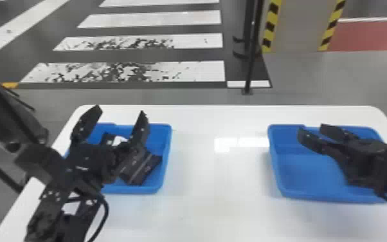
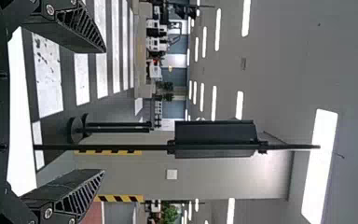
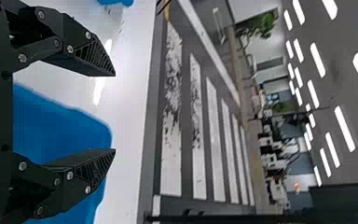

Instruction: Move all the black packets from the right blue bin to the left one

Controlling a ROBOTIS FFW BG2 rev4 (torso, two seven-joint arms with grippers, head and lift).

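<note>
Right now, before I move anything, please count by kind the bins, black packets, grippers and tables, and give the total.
Blue bins: 2 (left bin, right bin)
Black packets: at least 2, overlapping and partly hidden in the left bin
Grippers: 2 (left gripper, right gripper)
White table: 1
Total: at least 7

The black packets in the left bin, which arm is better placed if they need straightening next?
Left, I'd say: the left gripper hangs open over the left bin, close to the black packets, while the right gripper is over the right bin and likely has farther to go.
</note>
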